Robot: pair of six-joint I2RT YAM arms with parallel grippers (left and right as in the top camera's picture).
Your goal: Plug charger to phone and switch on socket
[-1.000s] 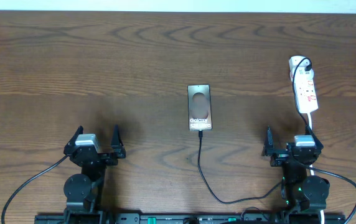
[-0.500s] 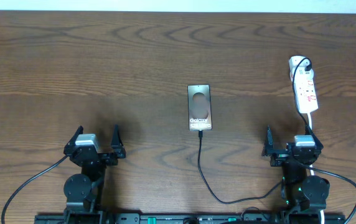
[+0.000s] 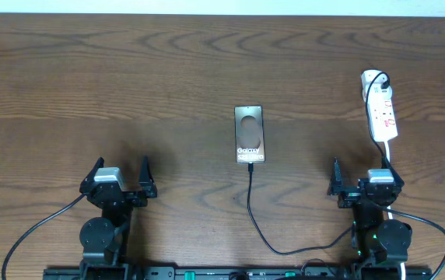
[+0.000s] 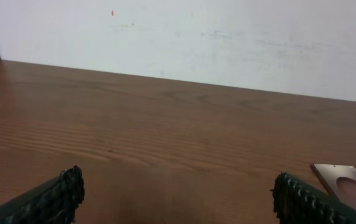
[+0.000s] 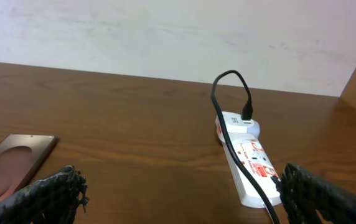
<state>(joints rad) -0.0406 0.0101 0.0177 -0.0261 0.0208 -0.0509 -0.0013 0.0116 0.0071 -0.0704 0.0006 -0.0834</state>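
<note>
Overhead, the phone [image 3: 249, 134] is lying flat near the middle of the wooden desk [image 3: 129, 78], its long side running near to far and its lettering toward the near end. The charger [image 3: 254, 222] is curving along the near part of the desk. Its tip is reaching up to the phone's near edge and is looking joined to it, though the tip is too small to tell whether it is seated.

The socket [image 3: 381, 111] is lying at the far right, with a black plug [image 3: 383, 78] sitting in its far end. Its switches are too small to read. A white cord [image 3: 391, 149] is leaving its near end and passing out of sight beside the right arm.

The left hand [image 3: 121, 173] is hovering near the left front edge with its jaws spread wide, gripping nothing. The right hand [image 3: 362, 176] is hovering near the right front edge, just near of the socket, also gaping and empty.

Through the left wrist camera, only the finger [image 4: 56, 196] tips are showing, and just a corner of the phone [image 4: 347, 186] is appearing at the right edge, the remainder cut off.

Through the right wrist camera, the socket [image 5: 248, 163] is lying ahead between the parted fingers [image 5: 56, 190]. A black cable is looping from its plug and running over it, the phone [image 5: 13, 158] is cropped at the left, and a white wall [image 5: 165, 31] is filling the background.
</note>
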